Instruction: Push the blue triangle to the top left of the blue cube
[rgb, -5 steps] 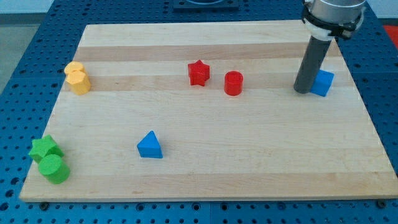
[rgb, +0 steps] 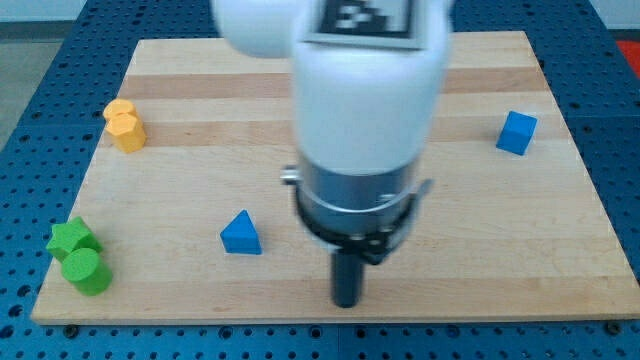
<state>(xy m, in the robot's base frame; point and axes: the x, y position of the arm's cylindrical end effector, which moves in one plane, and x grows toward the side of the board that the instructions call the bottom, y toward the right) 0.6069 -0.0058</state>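
End effector tip (rgb: 346, 303) right of blue triangle (rgb: 241, 234), wooden board (rgb: 180, 200).

The board (rgb: 200, 150) is pale, smooth wood; the arm's housing (rgb: 365, 90) looks like glossy white plastic, though blurred.

The blue triangle (rgb: 241, 233) lies flat at lower left, well apart from the blue cube (rgb: 517, 132) at upper right.
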